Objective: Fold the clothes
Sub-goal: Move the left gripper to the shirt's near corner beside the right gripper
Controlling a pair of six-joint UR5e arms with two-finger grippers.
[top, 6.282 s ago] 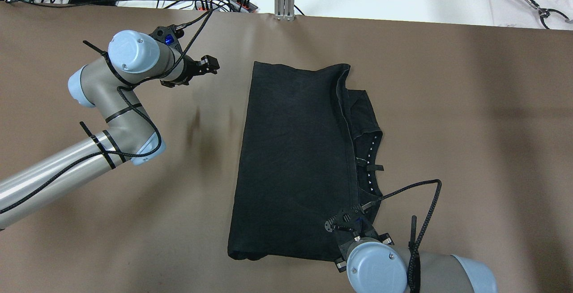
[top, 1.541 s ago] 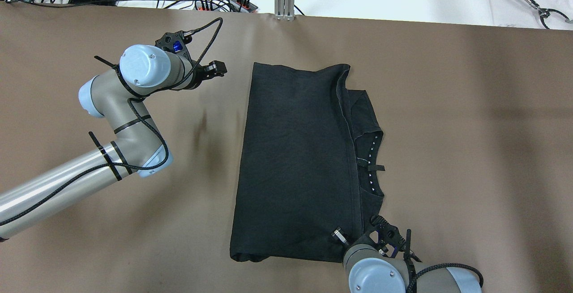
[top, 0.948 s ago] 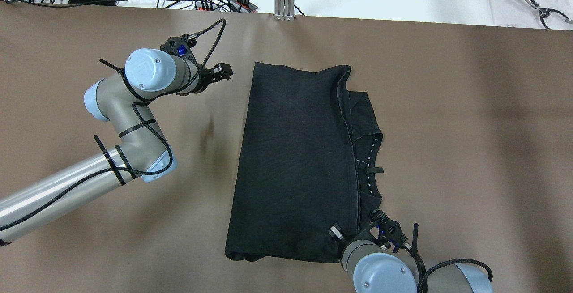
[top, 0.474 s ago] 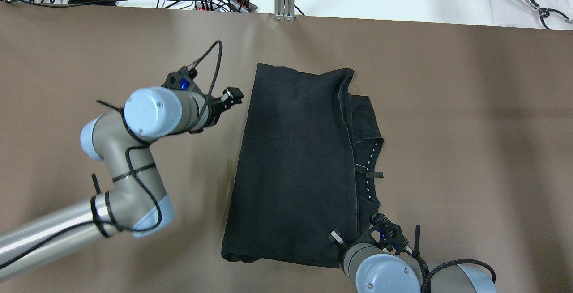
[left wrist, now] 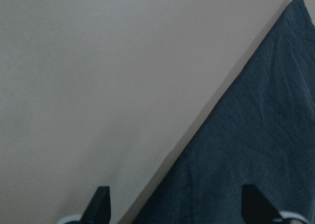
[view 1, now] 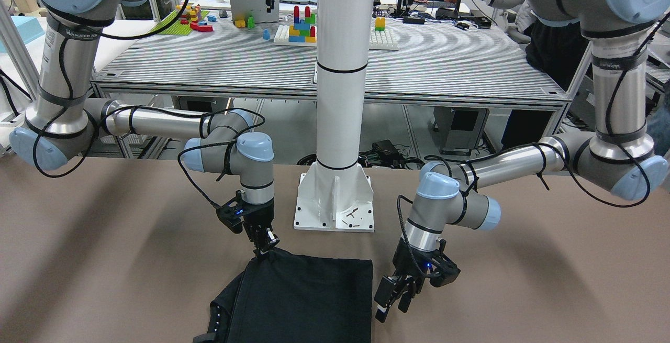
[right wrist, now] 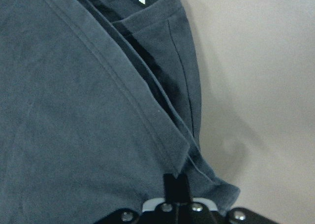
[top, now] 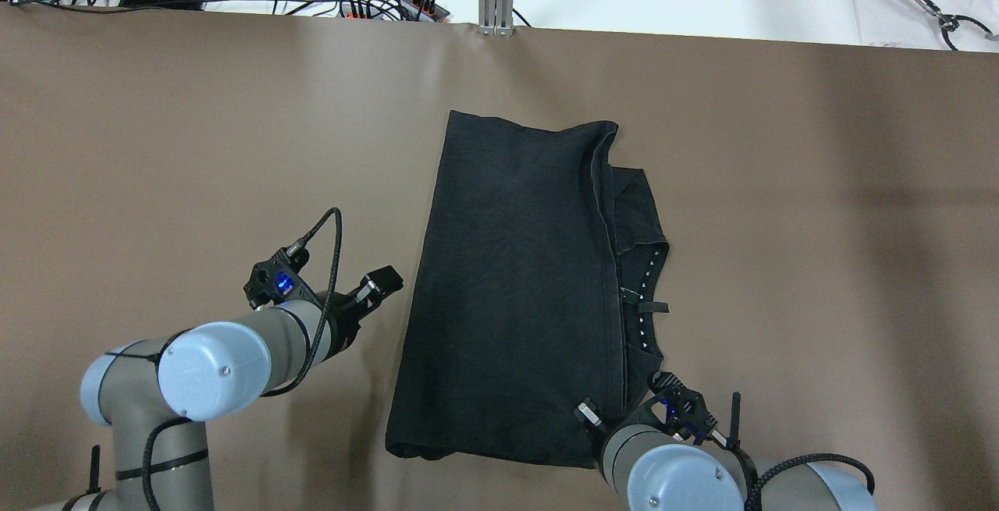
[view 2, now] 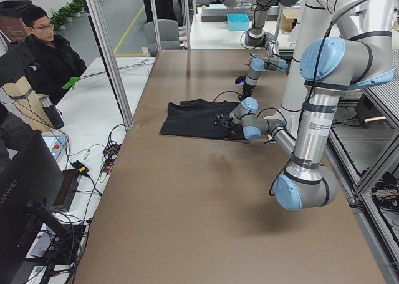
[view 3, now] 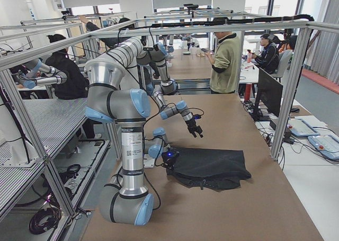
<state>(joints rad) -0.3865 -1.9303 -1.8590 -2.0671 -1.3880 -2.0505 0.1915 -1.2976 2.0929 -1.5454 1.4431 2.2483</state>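
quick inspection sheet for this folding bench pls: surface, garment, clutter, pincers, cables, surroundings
Surface: brown matte table cover, flat.
Job's things: plain black thin fabric garment, folded over lengthwise, neckline showing on its right side.
Clutter: nothing seen; only the white pillar base plate.
Pincers: left pincer open, beside the garment's left edge, not gripping it; right pincer shut on the garment's near right corner.
Cables: black braided cables looped at both wrists; power strips beyond the far edge.
Surroundings: seated person; coloured toy blocks on another table.
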